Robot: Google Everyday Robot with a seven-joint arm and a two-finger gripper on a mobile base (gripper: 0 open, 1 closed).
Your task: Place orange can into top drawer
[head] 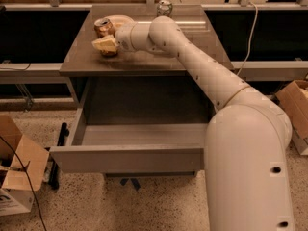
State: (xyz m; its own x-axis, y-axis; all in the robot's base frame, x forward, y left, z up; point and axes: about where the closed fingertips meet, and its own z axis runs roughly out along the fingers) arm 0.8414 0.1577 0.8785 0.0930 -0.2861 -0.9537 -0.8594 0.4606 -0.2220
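Note:
The orange can [101,26] stands on the grey table [192,42] towards its left edge, nearer the front than the back. My gripper [109,33] is right at the can, reaching in from the right, with its cream-coloured parts in front of and behind the can. The can's silver top and base show; its middle is hidden by the gripper. The top drawer [127,159] is pulled wide open below the table, and nothing shows inside it.
A silver-and-green can [164,7] stands at the table's back edge. A cardboard box [14,174] sits on the floor at the left and another [297,110] at the right. My arm crosses the table's right half and hides part of the drawer.

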